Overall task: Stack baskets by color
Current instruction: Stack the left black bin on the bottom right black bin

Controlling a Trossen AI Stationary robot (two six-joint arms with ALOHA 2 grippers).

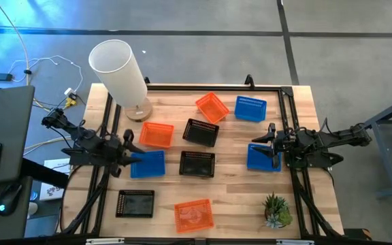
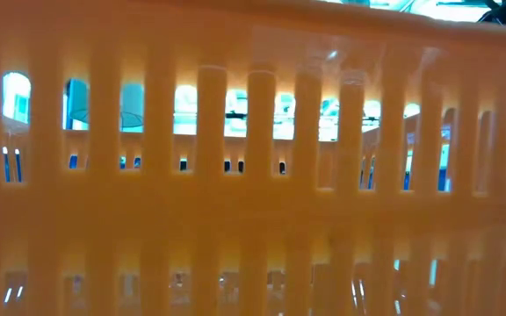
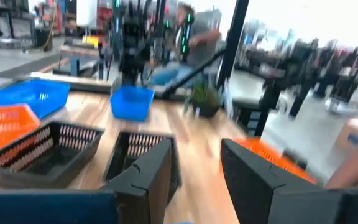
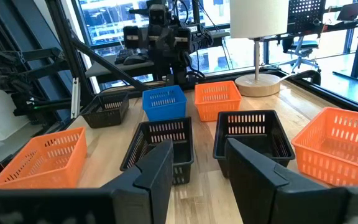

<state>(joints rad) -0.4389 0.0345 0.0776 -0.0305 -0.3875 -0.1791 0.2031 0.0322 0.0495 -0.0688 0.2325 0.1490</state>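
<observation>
The 9 small rectangular plastic mesh baskets all lie single on the wooden bench (image 1: pixel 237 184), none stacked yet. The 3 orange baskets are at the back centre (image 1: pixel 211 107), left of centre (image 1: pixel 156 135) and at the front edge (image 1: pixel 194 215). The 3 black baskets are at the centre back (image 1: pixel 201 132), the centre (image 1: pixel 197 163) and the front left (image 1: pixel 135 203). The 3 blue baskets are at the back right (image 1: pixel 250 108), the right side (image 1: pixel 259 160) and the left side (image 1: pixel 150 165).

The left end effector (image 1: pixel 133 155) hovers at the left blue basket, its 2 fingers apart and holding nothing. The right end effector (image 1: pixel 267 146) is over the right blue basket, also open and empty.

The risks, as I judge: the light baskets can slide when a finger pushes a wall, and the 2 black baskets near each other in the middle can be knocked. A thin mesh wall can also slip from the grip.

A tall white cylinder lamp (image 1: pixel 119 70) stands at the back left corner and a small green potted plant (image 1: pixel 276 209) at the front right. The room has a grey floor, and cables lie to the left.
</observation>
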